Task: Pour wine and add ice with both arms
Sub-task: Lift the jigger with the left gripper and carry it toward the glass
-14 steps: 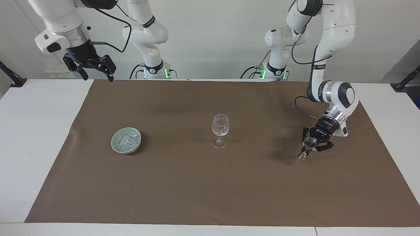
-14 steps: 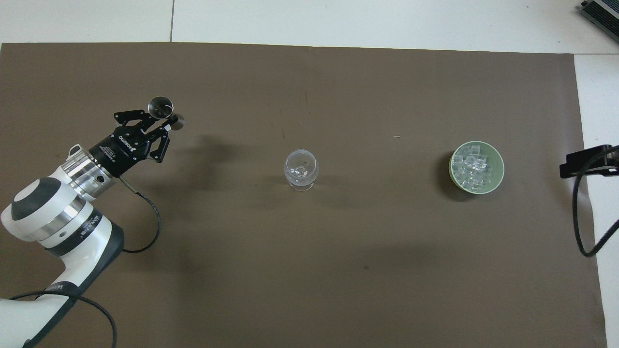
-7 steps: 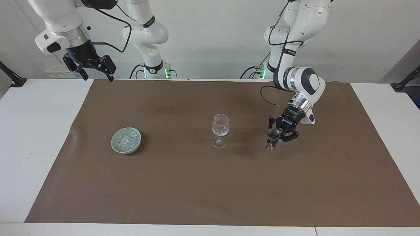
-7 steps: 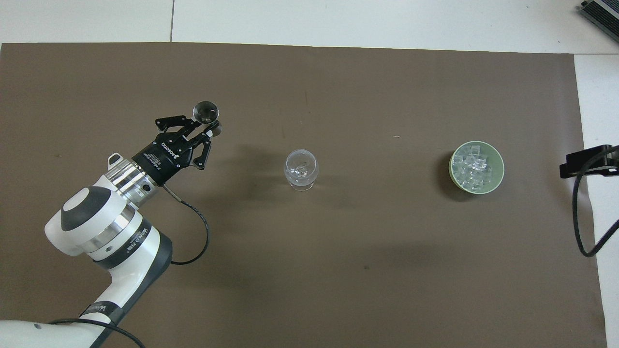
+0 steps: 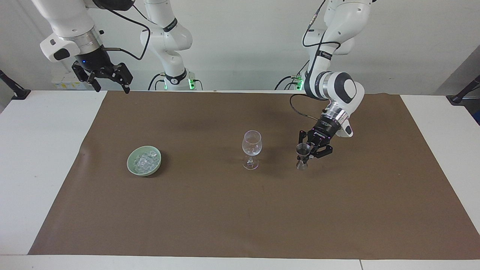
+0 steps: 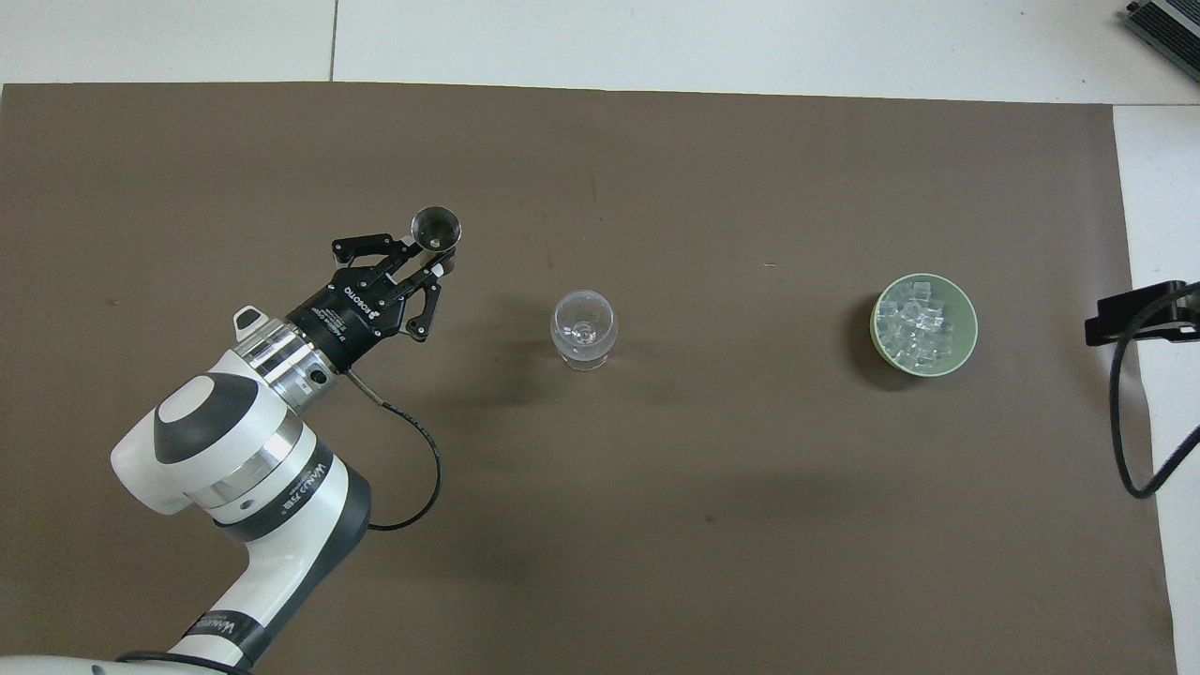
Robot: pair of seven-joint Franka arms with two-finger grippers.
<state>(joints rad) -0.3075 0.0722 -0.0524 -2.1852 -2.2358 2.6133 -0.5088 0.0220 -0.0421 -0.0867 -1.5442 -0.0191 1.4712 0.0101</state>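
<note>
A clear wine glass (image 5: 251,144) (image 6: 584,328) stands upright mid-table on the brown mat. My left gripper (image 5: 307,152) (image 6: 432,259) is shut on a small metal jigger (image 5: 302,156) (image 6: 437,228), held upright well above the mat, beside the glass toward the left arm's end. No wine shows; the jigger looks empty. The ice (image 5: 144,160) (image 6: 922,322) is heaped in a green bowl (image 5: 130,166) (image 6: 971,330) toward the right arm's end. My right gripper (image 5: 111,87) waits open, high over the table's corner.
A brown mat (image 5: 225,210) covers most of the white table (image 5: 33,157). Both arm bases stand at the robots' edge. A black cable (image 6: 1120,441) hangs at the right arm's end of the table.
My left arm has carried the jigger across the mat from its own end of the table toward the wine glass. The right arm, the glass and the bowl have stayed put.
</note>
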